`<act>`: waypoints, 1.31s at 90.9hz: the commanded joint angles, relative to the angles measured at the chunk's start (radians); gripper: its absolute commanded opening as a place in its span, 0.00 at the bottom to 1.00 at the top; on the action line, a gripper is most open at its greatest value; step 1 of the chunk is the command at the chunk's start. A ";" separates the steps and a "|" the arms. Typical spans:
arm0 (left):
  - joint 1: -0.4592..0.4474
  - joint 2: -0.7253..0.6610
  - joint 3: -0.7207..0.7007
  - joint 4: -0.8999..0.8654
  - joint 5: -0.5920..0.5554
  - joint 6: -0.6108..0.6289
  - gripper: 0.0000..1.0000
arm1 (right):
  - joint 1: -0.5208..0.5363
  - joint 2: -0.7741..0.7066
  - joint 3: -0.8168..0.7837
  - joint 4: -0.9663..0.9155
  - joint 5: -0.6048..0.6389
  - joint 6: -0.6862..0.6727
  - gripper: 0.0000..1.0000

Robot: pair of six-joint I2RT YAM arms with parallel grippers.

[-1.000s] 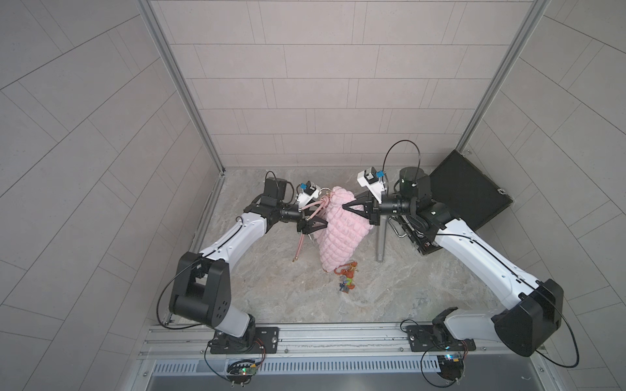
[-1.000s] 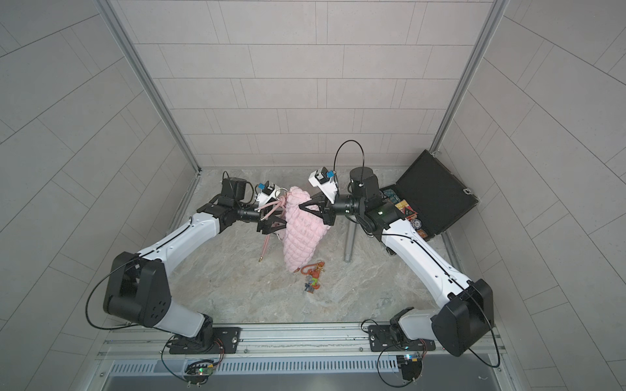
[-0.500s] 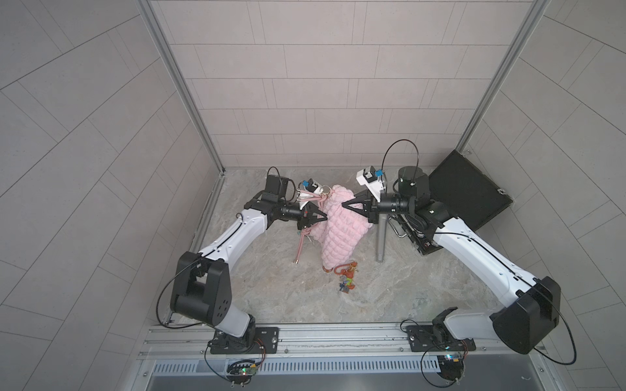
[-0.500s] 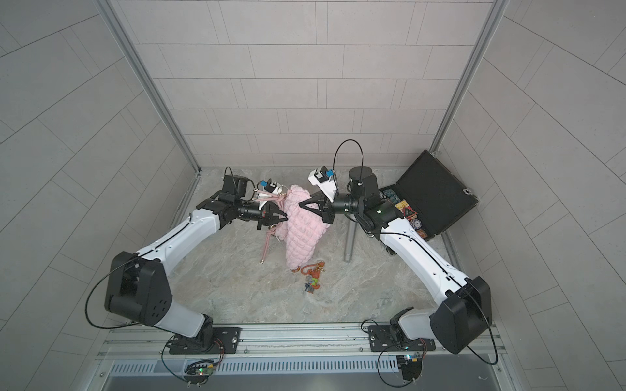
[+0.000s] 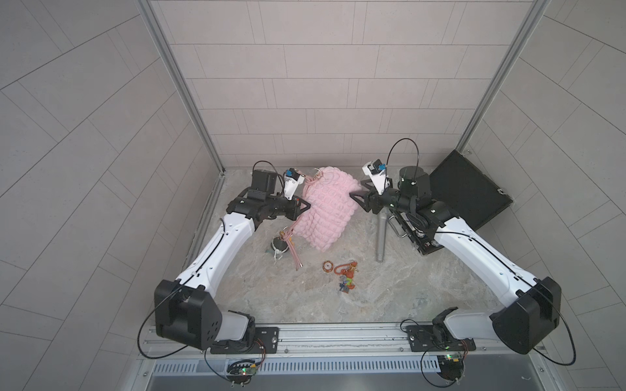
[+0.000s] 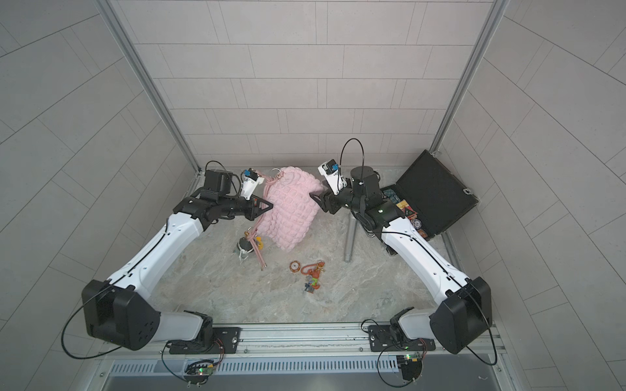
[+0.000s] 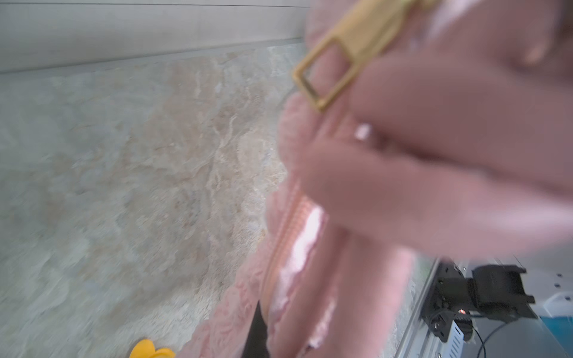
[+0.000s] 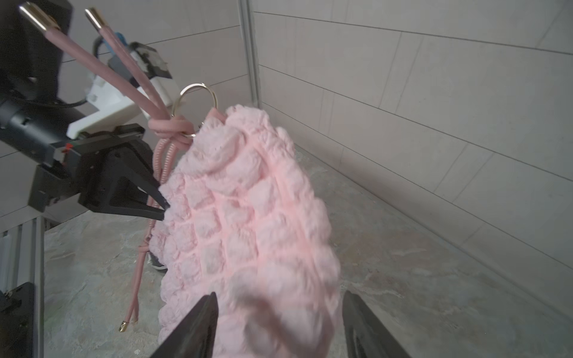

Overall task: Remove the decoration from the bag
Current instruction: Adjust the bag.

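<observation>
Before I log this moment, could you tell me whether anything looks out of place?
The orange charms lie loose on the table near the bag. The bag slumps tilted, pinched at one edge by the shut left hand, while the right hand stands open around its opposite corner.

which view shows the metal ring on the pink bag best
The right wrist view: the metal ring is large and sharp above the knotted cord. In both top views the ring is tiny; the left wrist view is too blurred.
</observation>
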 commanded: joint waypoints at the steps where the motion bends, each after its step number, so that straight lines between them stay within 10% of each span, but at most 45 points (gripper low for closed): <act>1: 0.005 -0.057 0.033 -0.057 -0.218 -0.218 0.00 | 0.002 -0.050 -0.022 -0.058 0.127 0.010 0.70; 47: -0.176 -0.047 0.074 -0.082 -0.741 -0.802 0.00 | 0.333 -0.113 -0.302 0.241 0.273 0.318 0.75; 119: -0.244 -0.057 0.071 -0.112 -0.748 -1.042 0.00 | 0.532 0.336 -0.010 0.299 0.527 0.252 0.78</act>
